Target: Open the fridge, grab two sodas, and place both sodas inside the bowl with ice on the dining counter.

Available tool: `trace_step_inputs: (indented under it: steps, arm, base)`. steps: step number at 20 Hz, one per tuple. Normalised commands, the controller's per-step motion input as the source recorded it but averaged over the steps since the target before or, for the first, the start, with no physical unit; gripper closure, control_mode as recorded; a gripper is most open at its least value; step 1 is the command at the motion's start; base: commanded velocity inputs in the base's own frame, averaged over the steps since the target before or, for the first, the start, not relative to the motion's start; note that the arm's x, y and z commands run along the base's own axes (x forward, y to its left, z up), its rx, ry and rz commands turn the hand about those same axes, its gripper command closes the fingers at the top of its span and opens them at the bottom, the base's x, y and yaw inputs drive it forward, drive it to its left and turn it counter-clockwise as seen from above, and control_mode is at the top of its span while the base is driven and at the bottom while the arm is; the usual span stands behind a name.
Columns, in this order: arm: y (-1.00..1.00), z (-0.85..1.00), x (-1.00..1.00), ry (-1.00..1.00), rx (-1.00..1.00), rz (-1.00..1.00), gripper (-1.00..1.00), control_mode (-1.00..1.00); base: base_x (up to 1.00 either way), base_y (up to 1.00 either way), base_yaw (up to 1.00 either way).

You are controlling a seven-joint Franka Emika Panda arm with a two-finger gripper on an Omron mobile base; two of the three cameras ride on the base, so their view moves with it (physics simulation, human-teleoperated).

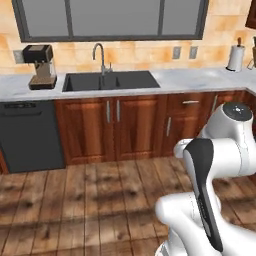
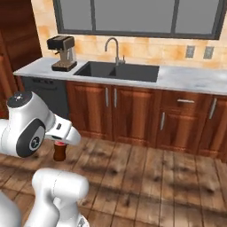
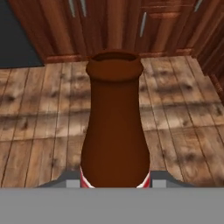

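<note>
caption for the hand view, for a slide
Pincer shut on a brown soda, carried above the wood floor toward the cabinets.

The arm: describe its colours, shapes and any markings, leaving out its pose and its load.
The arm is glossy white, built of thick rounded tube segments with bulbous joints. A dark, nearly black strip runs along one link, and the joints end in round grey caps. In the right base view one joint face carries a dark disc with a small pale mark. No loose cables show. The gripper has small grey finger tips.
</note>
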Motion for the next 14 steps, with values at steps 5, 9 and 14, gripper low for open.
trace_step_inputs:
  steps: [5, 9, 14]
  arm:
    - [0.0, 0.0, 0.0, 0.0, 0.0, 0.0, 1.0, 1.0]
    - [0.0, 0.0, 0.0, 0.0, 0.0, 0.0, 1.0, 1.0]
    - [0.0, 0.0, 0.0, 0.0, 0.0, 0.0, 1.0, 1.0]
  base:
    - [-0.25, 0.66, 0.49]
    - [-0.21, 0.67, 0.5]
    - [-0.16, 0.58, 0.53]
